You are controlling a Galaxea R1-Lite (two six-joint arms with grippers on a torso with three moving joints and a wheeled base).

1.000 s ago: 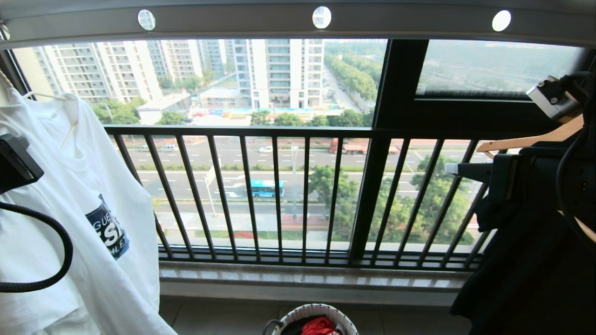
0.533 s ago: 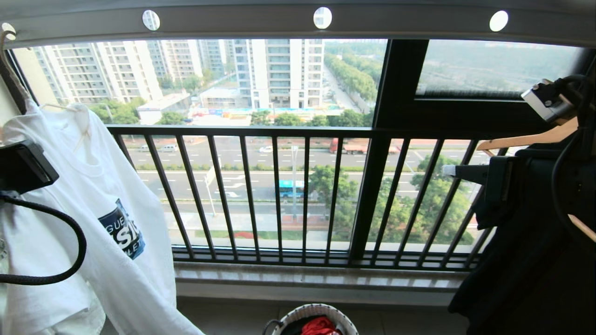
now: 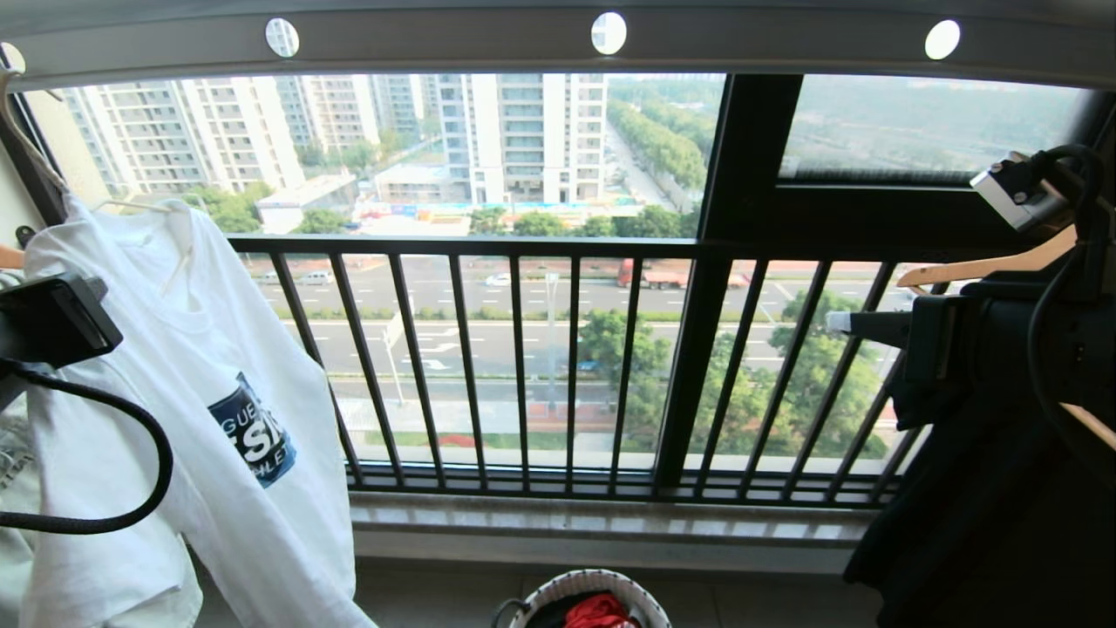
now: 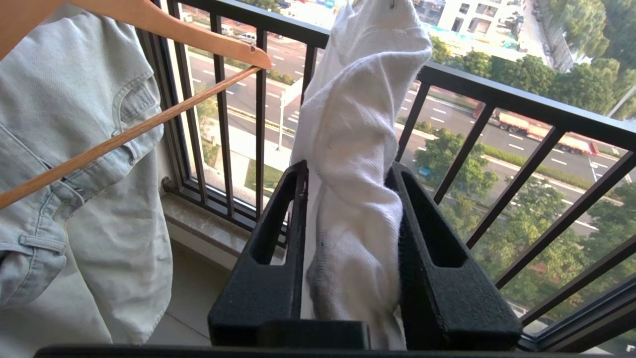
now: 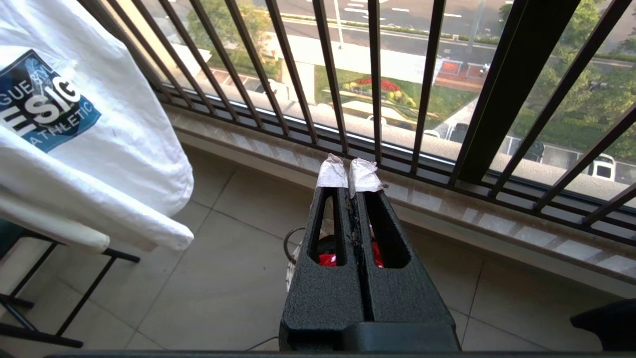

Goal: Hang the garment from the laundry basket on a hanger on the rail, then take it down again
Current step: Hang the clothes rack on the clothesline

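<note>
A red garment [image 3: 598,610] is held in the basket [image 3: 586,583]. The white T-shirt [image 3: 209,419], blue-printed, is hung; its bunched cloth lies between the left gripper's [image 4: 348,174] parted fingers. The right gripper [image 5: 352,174] is closed, empty.

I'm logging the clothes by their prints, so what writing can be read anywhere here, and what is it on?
"GUE", cut off at both ends: top line of the dark blue chest print on the white T-shirt.
"ESIG", cut off: large middle line of that print.
"ATHLETIC": bottom line of that print.
Trucks, cars and street signs beyond the railing: too small to read.
Nothing else carries readable writing.
</note>
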